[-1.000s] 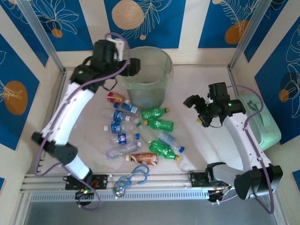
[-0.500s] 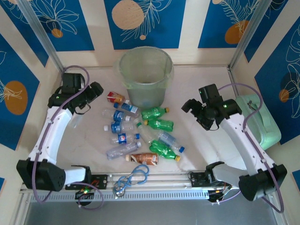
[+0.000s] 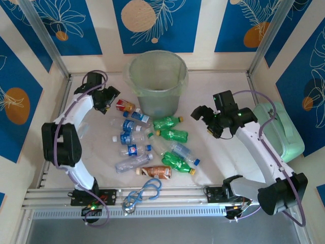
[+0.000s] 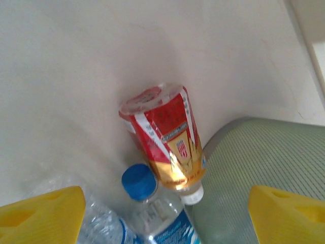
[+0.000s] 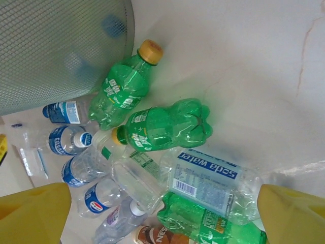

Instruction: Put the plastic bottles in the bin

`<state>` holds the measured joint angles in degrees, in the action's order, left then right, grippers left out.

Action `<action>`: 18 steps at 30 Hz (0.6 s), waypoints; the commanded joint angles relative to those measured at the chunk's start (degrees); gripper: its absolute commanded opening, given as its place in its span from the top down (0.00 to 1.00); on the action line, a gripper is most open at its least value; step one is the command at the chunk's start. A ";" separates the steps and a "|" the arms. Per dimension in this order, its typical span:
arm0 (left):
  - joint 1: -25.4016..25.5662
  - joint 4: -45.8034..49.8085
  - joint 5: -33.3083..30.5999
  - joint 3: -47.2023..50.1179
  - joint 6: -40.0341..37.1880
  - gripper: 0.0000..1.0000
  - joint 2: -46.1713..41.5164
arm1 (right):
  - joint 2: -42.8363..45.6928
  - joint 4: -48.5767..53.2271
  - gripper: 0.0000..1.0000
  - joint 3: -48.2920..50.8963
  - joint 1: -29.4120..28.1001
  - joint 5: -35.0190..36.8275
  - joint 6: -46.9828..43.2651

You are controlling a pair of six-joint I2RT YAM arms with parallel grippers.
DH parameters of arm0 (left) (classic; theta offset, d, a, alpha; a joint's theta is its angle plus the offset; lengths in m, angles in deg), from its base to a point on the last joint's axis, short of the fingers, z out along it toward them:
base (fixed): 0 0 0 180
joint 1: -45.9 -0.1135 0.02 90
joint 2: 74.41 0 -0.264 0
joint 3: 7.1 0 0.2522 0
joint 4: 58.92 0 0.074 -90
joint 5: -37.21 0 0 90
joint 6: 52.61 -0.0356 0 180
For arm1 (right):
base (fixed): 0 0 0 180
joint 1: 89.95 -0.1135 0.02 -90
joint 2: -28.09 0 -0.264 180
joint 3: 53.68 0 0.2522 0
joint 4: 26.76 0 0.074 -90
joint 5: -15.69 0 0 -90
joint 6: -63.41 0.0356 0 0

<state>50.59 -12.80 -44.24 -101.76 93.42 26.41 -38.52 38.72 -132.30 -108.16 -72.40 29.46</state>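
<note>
A second ago the left arm reached over the bin (image 3: 158,104); it has since swung out and come down to the bin's left, while the right arm has edged in towards the bin from its right. The left gripper (image 3: 108,97) now hangs just left of the bin's foot, jaws spread wide and empty, looking down on the orange-red bottle (image 4: 165,137), which lies against the bin's wall with a blue-capped clear bottle (image 4: 152,208) touching it. In front of the bin about a dozen plastic bottles (image 3: 152,145) lie scattered, so most of the work seems left. Blurred blue patches behind the bin's wall in the right wrist view may be bottles already inside; I cannot tell. To the bin's right, the right gripper (image 3: 201,116) hovers with jaws spread, empty, facing two green bottles (image 5: 152,127).
</note>
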 commanded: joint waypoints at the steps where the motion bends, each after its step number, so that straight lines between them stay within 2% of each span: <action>1: 1.18 0.49 -0.56 -4.56 3.06 0.16 3.84 | -0.57 -0.31 0.06 -0.92 -0.24 -4.25 -1.89; 18: 4.09 2.80 -4.62 -10.09 6.61 0.14 16.78 | -2.31 0.17 0.08 -2.46 -0.42 -5.86 -4.70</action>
<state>54.44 -11.29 -46.99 -109.56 98.89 41.64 -40.09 38.66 -133.00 -108.34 -76.33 26.27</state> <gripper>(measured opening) 0.862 0.919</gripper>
